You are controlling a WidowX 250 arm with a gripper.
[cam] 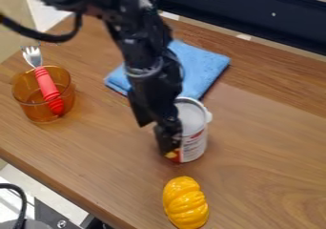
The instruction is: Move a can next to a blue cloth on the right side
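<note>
Can (195,141) upright below the cloth
The black gripper (163,137) is at its left side, whether open or closed I cannot tell; a level, gentle slide right and up should spare the soft, folded blue cloth (200,66). The can is a smooth, labelled cylinder with a pale top. Elsewhere lie a glossy, ridged yellow toy (185,203), clear amber cup (35,109) and red-handled fork (47,85) on wood-grain counter (267,142).

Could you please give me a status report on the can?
Hand at the can. Can upright, close by blue cloth. Amber cup and yellow object stand clear.
</note>
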